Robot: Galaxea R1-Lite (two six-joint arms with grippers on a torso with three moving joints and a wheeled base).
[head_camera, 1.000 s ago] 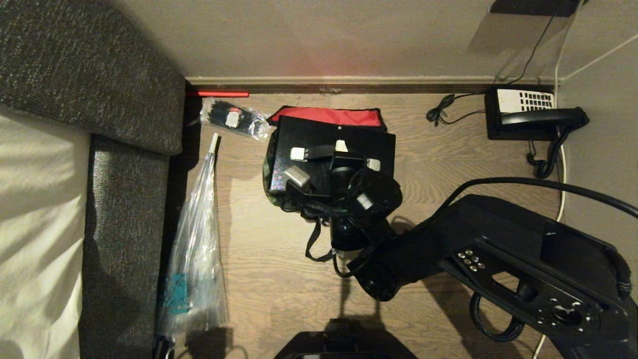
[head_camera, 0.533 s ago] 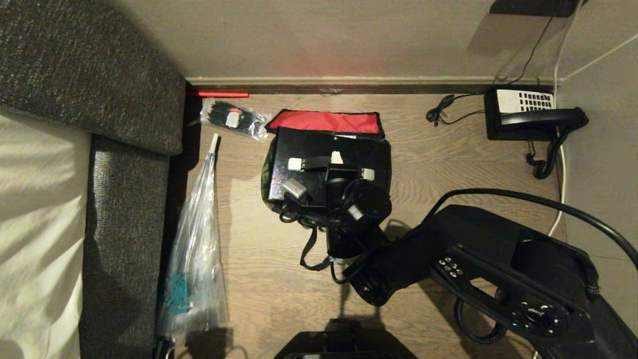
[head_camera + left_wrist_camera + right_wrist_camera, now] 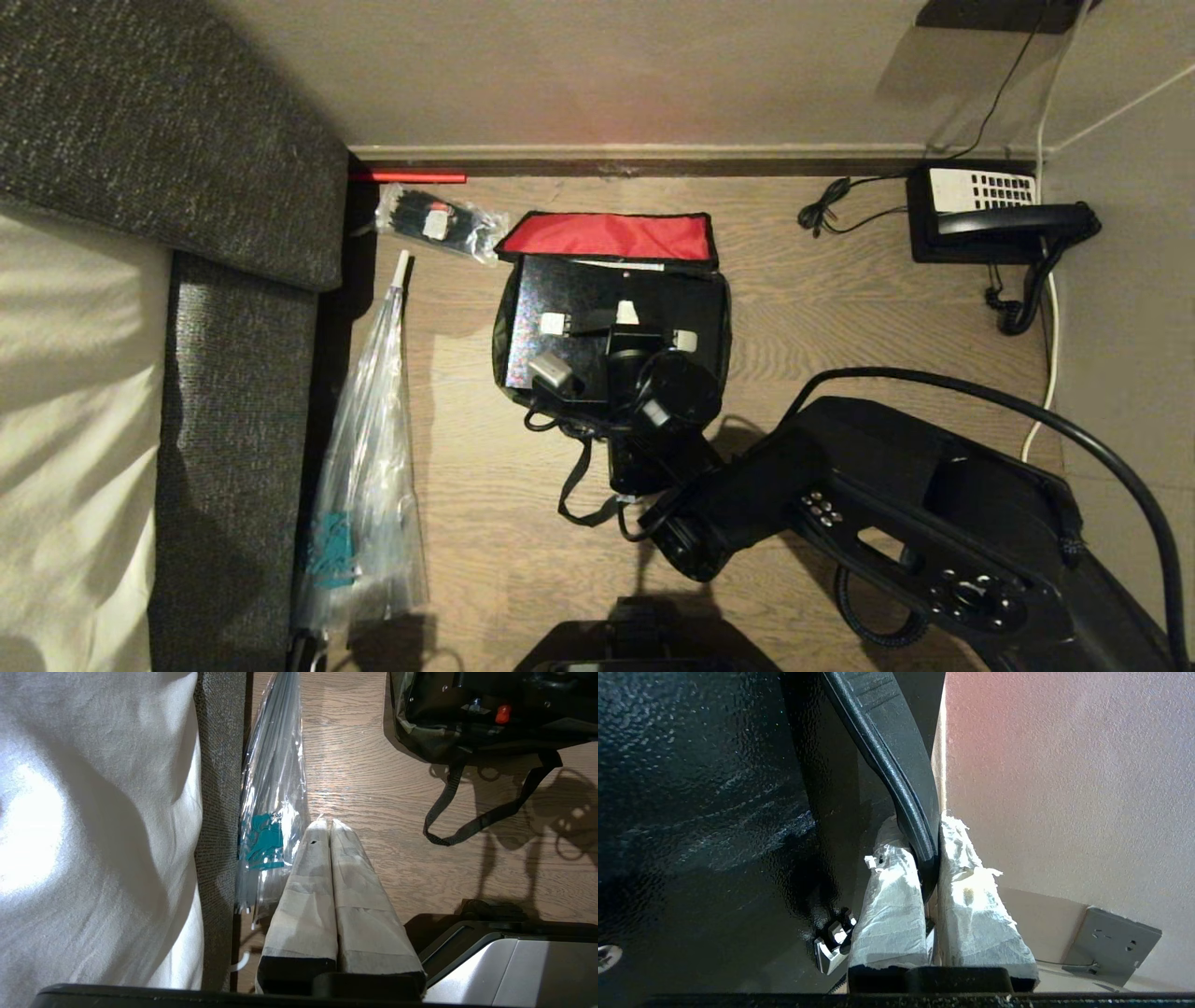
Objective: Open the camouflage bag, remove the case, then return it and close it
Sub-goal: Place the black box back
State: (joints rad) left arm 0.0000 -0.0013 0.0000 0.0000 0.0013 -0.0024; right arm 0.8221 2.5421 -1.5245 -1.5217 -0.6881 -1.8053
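Observation:
The camouflage bag [image 3: 499, 329] stands open on the wooden floor, its red-lined lid [image 3: 611, 236] folded back toward the wall. The case [image 3: 571, 297], black and speckled, stands upright in the bag's mouth, filling nearly its whole width. My right gripper [image 3: 622, 329] comes down from above and is shut on the case's black top handle [image 3: 896, 779]; in the right wrist view the taped fingers [image 3: 889, 891] pinch the handle beside the glittery case [image 3: 691, 788]. My left gripper [image 3: 325, 823] hangs parked and shut over the floor, with the bag [image 3: 411, 742] far off.
A grey sofa [image 3: 233, 373] borders the left side, with a folded clear umbrella lying along it. A small packet [image 3: 434, 222] lies by the lid. A black telephone [image 3: 990, 219] with its cords sits in the right corner. The bag's strap [image 3: 574, 476] trails on the floor.
My right arm has sunk and drawn back, lowering the case deeper into the bag. More of the red lid lining now shows behind the case. The left arm has stayed still.

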